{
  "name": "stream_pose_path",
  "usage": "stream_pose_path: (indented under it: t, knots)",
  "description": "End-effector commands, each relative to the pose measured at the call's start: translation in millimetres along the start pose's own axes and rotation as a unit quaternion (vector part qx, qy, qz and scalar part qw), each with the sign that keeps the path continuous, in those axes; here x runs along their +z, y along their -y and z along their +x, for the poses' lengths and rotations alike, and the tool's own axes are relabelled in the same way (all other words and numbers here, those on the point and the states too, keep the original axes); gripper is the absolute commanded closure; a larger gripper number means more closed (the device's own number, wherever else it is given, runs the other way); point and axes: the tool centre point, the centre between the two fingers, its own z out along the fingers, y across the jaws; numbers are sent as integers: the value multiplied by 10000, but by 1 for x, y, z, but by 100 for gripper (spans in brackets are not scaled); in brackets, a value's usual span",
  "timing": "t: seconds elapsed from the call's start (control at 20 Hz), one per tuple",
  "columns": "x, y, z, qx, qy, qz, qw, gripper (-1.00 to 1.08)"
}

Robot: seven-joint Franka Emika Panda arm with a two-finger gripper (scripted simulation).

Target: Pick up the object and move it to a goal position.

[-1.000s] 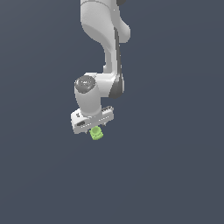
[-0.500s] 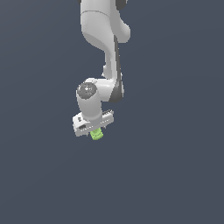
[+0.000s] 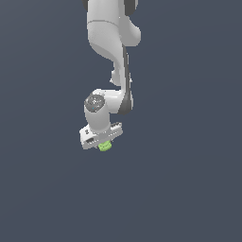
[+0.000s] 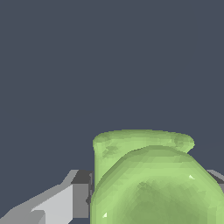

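Gripping the lime-green object (image 3: 105,146) between closed fingers, the gripper (image 3: 104,144) holds only a small piece — any jolt could slip it out.

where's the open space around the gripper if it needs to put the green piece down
Nearly everywhere: the flat dark surface shows bare on both sides of the arm and below the gripper in the exterior view. The only crowded spot is at the gripper itself, where the green object sits between the fingers.
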Motion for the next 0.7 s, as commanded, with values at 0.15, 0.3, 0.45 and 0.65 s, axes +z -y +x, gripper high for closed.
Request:
stream_pose_path:
  t: [0.15, 0.3, 0.45, 0.65]
  knots:
    - [1, 0, 0, -4, -1, 1, 10000, 108]
    - [1, 0, 0, -4, -1, 1, 10000, 108]
    - [-1, -1, 0, 0, -1, -2, 10000, 108]
    - [-8, -3, -5, 0, -1, -2, 10000, 108]
